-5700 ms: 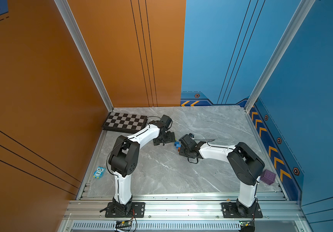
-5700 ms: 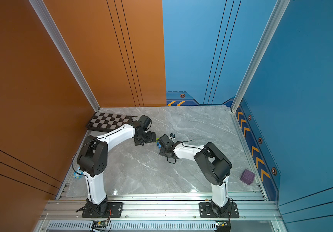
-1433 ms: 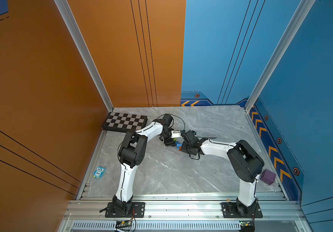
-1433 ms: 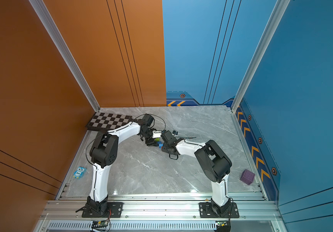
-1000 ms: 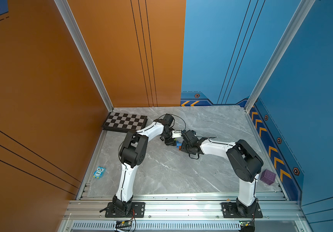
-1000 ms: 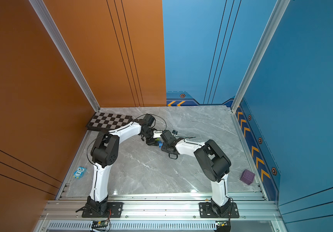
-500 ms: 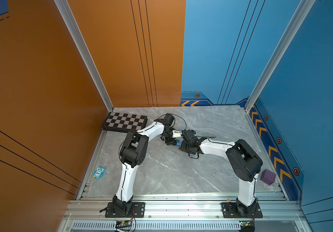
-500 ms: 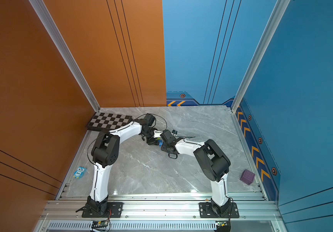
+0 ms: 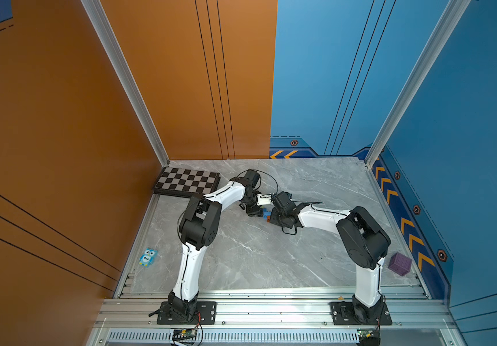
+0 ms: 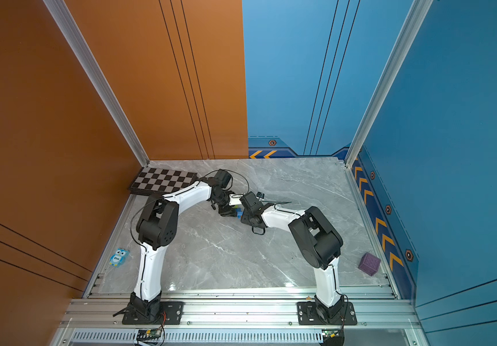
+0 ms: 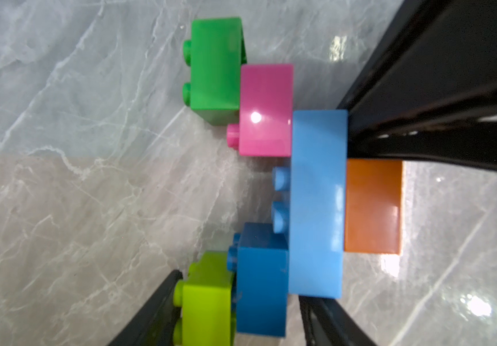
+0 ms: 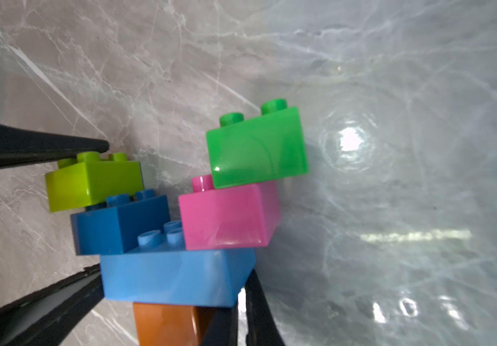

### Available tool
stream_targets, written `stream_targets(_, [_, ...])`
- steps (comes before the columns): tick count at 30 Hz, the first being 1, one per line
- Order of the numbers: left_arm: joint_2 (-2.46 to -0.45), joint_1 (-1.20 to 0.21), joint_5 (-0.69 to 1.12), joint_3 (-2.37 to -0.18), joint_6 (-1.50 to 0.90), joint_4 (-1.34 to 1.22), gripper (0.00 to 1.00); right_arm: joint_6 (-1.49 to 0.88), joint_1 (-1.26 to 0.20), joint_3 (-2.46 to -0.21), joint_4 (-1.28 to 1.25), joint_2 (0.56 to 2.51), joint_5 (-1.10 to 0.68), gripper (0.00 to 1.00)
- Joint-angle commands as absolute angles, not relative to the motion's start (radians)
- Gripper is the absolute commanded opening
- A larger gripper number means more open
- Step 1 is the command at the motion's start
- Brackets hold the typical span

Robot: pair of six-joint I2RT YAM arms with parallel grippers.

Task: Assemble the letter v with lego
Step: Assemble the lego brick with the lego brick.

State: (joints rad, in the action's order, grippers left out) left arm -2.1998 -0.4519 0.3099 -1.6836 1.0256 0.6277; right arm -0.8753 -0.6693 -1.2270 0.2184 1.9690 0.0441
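Letter v (image 11: 316,203) looks light, stiff, slick; I'd grip flat faces. Left gripper (image 11: 239,287) jaws stand open around its lime brick (image 11: 205,299) and dark-blue brick (image 11: 262,284); right gripper (image 12: 241,311) jaws sit together beside orange brick (image 12: 166,323).

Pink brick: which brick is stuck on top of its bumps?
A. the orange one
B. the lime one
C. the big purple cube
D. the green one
D: in the right wrist view the green brick sits on the studs of the pink brick, leaving one pink stud bare.
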Motion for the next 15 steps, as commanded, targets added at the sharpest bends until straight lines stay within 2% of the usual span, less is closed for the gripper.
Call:
stream_targets(1, [-2.217, -0.453, 0.35, -1.707, 1.037, 0.655, 0.61, -0.848, -0.664, -1.246, 0.27, 2.003, 0.028, 0.1])
stream_targets(15, [-2.222, -0.453, 0.325, -1.71, 1.028, 0.655, 0.59, -0.873, -0.669, -1.246, 0.27, 2.01, 0.04, 0.1])
